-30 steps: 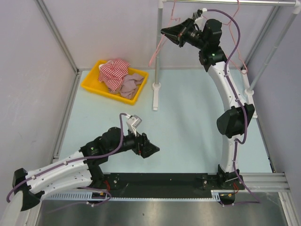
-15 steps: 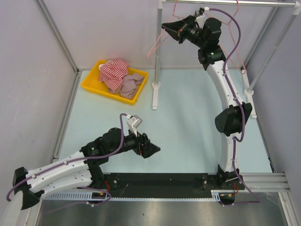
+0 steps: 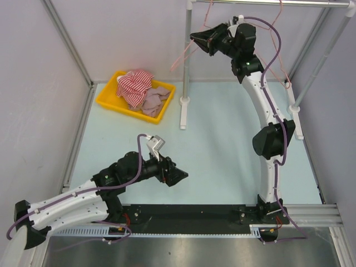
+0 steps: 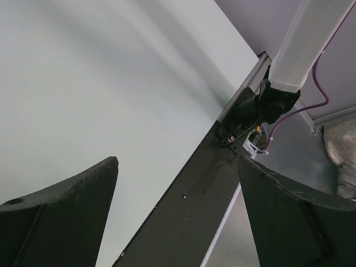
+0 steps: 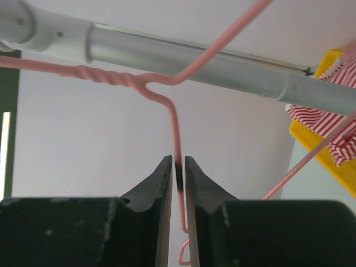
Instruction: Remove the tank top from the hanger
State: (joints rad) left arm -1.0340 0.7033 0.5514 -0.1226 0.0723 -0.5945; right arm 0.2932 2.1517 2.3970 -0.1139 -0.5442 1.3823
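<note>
1. Right claw (image 5: 178, 164): raised to the top of the rack. It is pinched narrow on the pink wire hanger (image 5: 111, 75), gripping the straight run just below the twisted neck. The wire stands upright between the two pads.
2. The hanger's hook passes over the metal rail (image 5: 222, 64). One lower leg of the wire slants away below the rail, toward the bin side.
3. From above, the right arm arches from its base to the rail beside the upright post (image 3: 186, 67). The claw tips point left.
4. Garments: the only cloth in view lies in the yellow bin (image 3: 108, 95) at the table's (image 3: 222, 139) far left corner.
   - A red-and-white striped piece (image 3: 133, 86) is heaped on top.
   - A dusty-pink piece (image 3: 156, 100) lies beside and partly under it.
   - Which of the two is the tank top I cannot tell (both are crumpled, with no straps readable).
5. Bin relative to the right claw: lower and off to the left, well apart, with the post between them in the overhead view. The right wrist camera catches a corner of the bin and the striped cloth past the rail.
6. Left claw (image 4: 178, 161): spread wide and gripping nothing. It is held well above the near middle of the table, tips pointing right. Between its fingers (image 4: 61, 211) show bare table and the black base plate (image 4: 183, 222).
7. Left claw relative to the bin: nearer the arm bases and to the right of it, well apart. It touches neither cloth nor hanger.
</note>
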